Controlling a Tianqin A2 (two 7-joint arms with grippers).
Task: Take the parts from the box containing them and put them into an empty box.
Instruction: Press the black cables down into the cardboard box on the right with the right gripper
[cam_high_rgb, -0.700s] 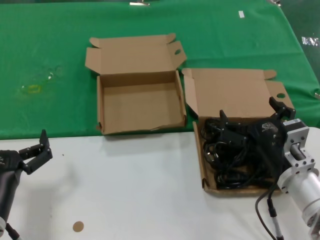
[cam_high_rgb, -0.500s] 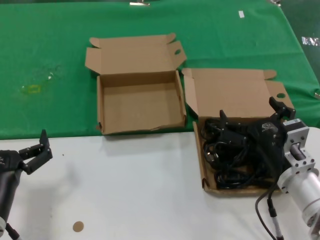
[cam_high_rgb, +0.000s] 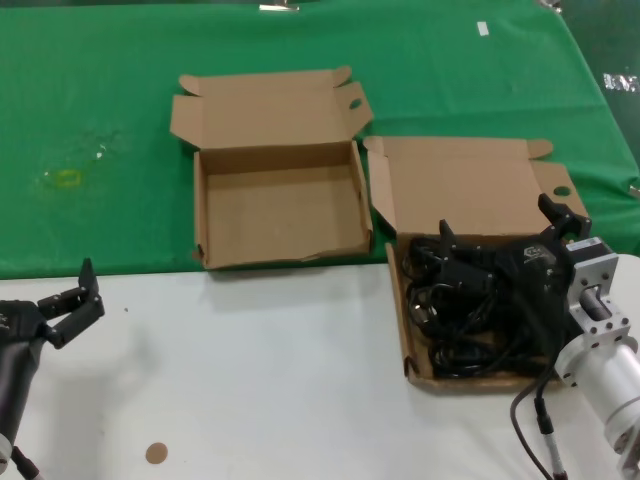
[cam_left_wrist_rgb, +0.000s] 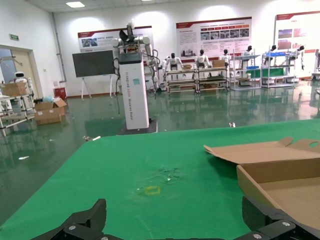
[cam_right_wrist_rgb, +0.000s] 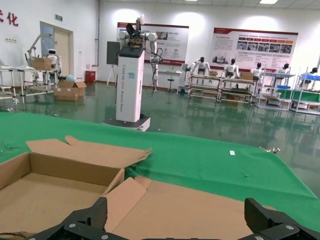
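Black coiled power cords, the parts (cam_high_rgb: 470, 310), fill the long low cardboard box (cam_high_rgb: 404, 330) at the right, whose lid (cam_high_rgb: 460, 185) lies open behind it. My right gripper (cam_high_rgb: 497, 222) hangs open just above the cords at the tray's far end, holding nothing. Its wrist view looks over that lid (cam_right_wrist_rgb: 190, 210) between the spread fingertips (cam_right_wrist_rgb: 176, 212). The empty box (cam_high_rgb: 280, 210), squarish with a ragged front wall, stands to the left on the green cloth. My left gripper (cam_high_rgb: 70, 298) waits open at the table's near left, seeing the empty box (cam_left_wrist_rgb: 285, 175) past its own open fingertips (cam_left_wrist_rgb: 174, 212).
The boxes rest where the green cloth (cam_high_rgb: 450, 80) meets the white tabletop (cam_high_rgb: 250, 380). A yellowish mark (cam_high_rgb: 65, 178) stains the cloth at far left. A small brown disc (cam_high_rgb: 155, 453) lies on the white surface near the front edge.
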